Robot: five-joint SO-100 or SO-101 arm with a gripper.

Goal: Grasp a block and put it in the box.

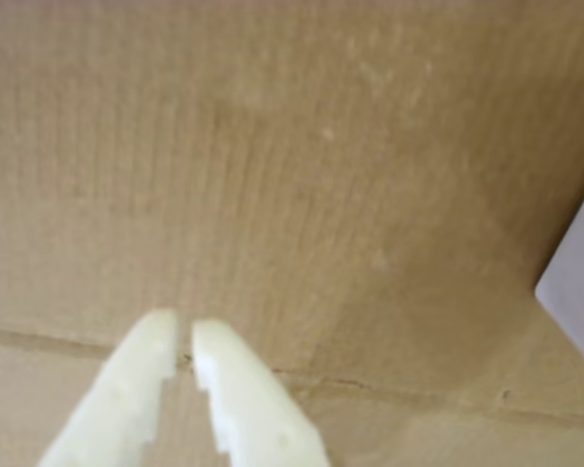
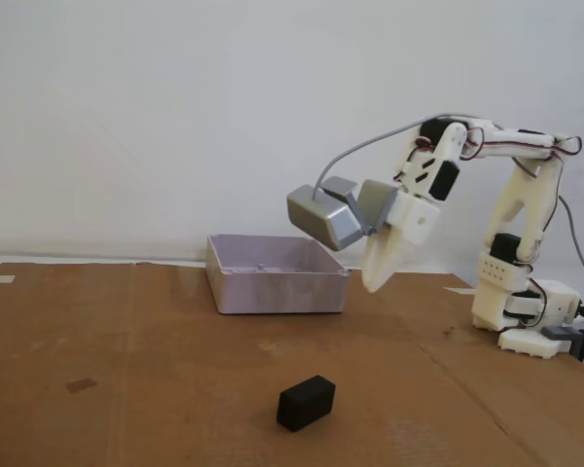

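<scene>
A black block (image 2: 306, 403) lies on the brown cardboard mat (image 2: 127, 360) near the front edge in the fixed view. A grey open box (image 2: 273, 272) stands further back on the mat. My gripper (image 2: 372, 282) hangs in the air just right of the box's right end, well above and behind the block, pointing down. In the wrist view the two white fingertips (image 1: 183, 336) are nearly touching with nothing between them, over bare cardboard (image 1: 292, 195). The block is out of the wrist view, but a corner of the box shows at its right edge.
The arm's white base (image 2: 526, 311) stands at the right edge of the mat. A white wall is behind the table. The box's pale corner shows at the right edge of the wrist view.
</scene>
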